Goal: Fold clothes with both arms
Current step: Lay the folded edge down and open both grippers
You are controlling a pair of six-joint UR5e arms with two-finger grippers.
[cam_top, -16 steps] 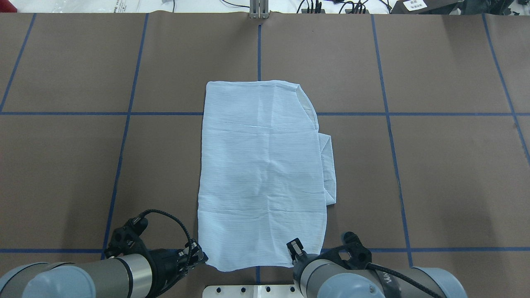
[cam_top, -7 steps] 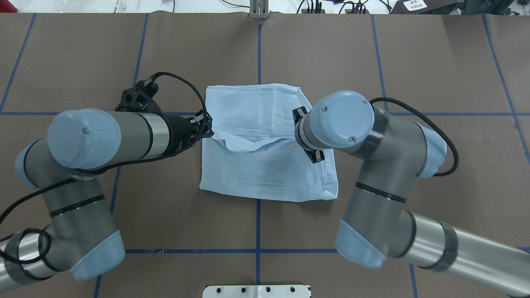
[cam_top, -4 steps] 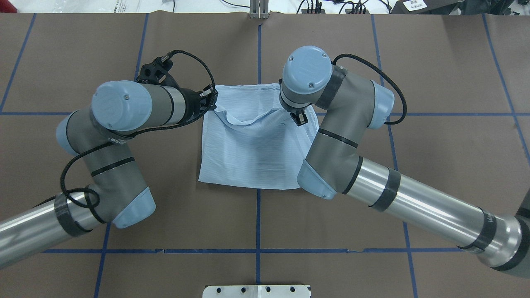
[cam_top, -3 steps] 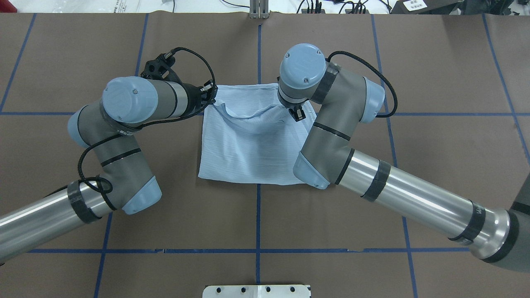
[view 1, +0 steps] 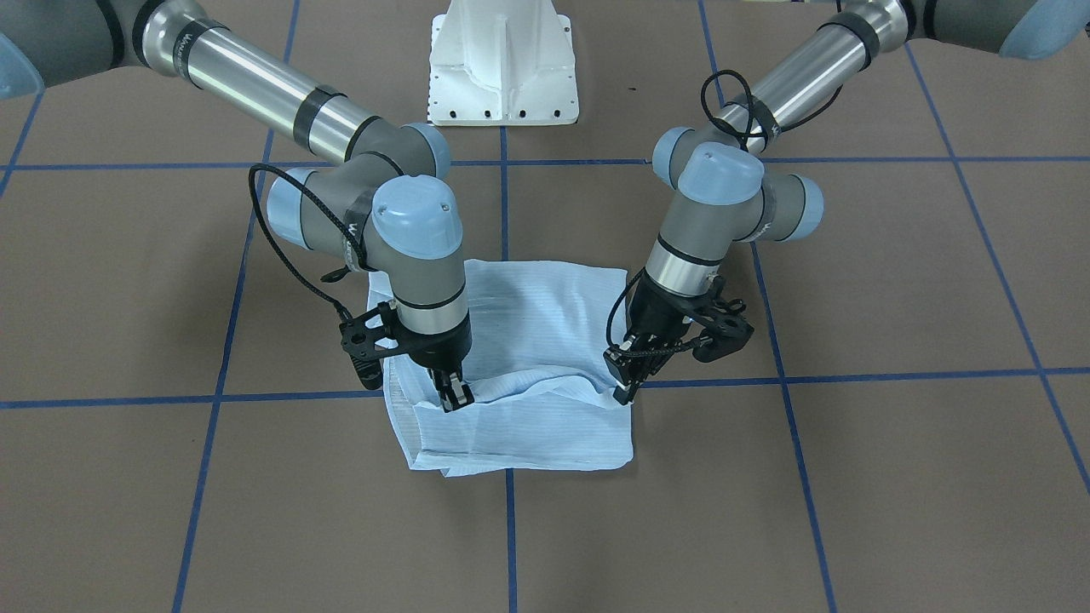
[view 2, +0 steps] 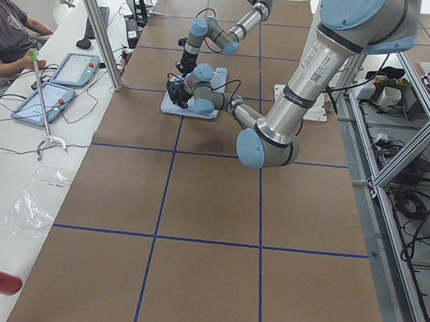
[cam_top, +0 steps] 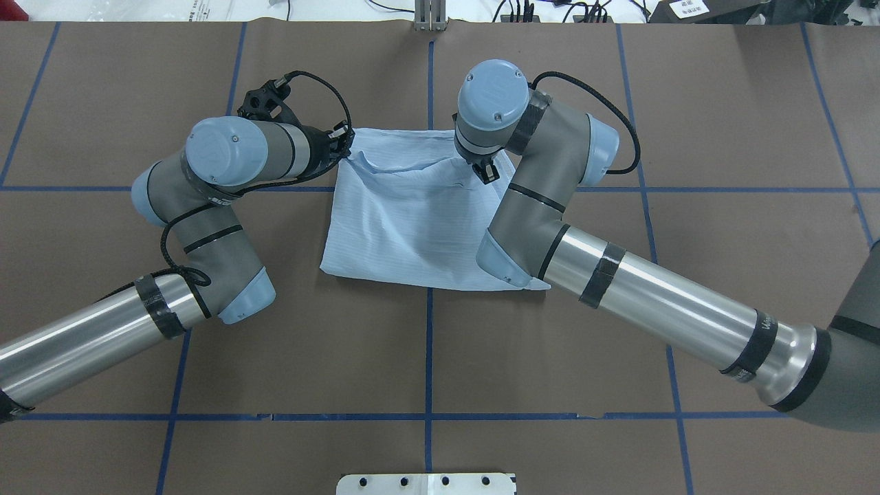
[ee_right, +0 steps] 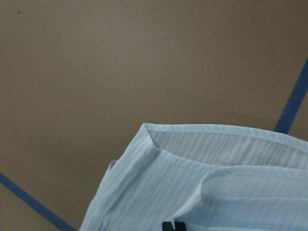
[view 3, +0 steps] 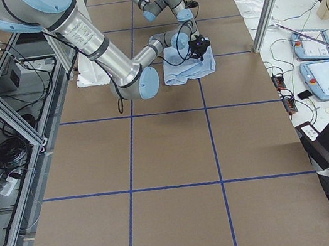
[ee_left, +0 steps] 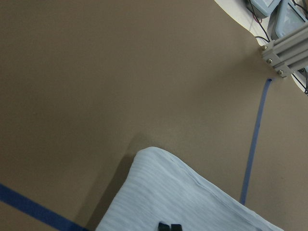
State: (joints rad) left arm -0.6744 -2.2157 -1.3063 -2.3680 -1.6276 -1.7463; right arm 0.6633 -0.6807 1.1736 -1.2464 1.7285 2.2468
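The light-blue shirt lies folded on the brown table, its near half doubled over toward the far edge. My left gripper is shut on the lifted hem at the shirt's far left corner. It also shows in the front view. My right gripper is shut on the same hem at the far right; it also shows in the front view. The hem sags between them, a little above the lower layer. The wrist views show the fabric running into shut fingertips.
Blue tape lines grid the table. The white pedestal stands on the robot's side. An aluminium post stands at the far edge. A side table with tablets and a seated person lie beyond it.
Both grippers took the shirt's near hem and carried it up and away from the robot, over the shirt to its far end. The shirt's near edge is now a fold line.
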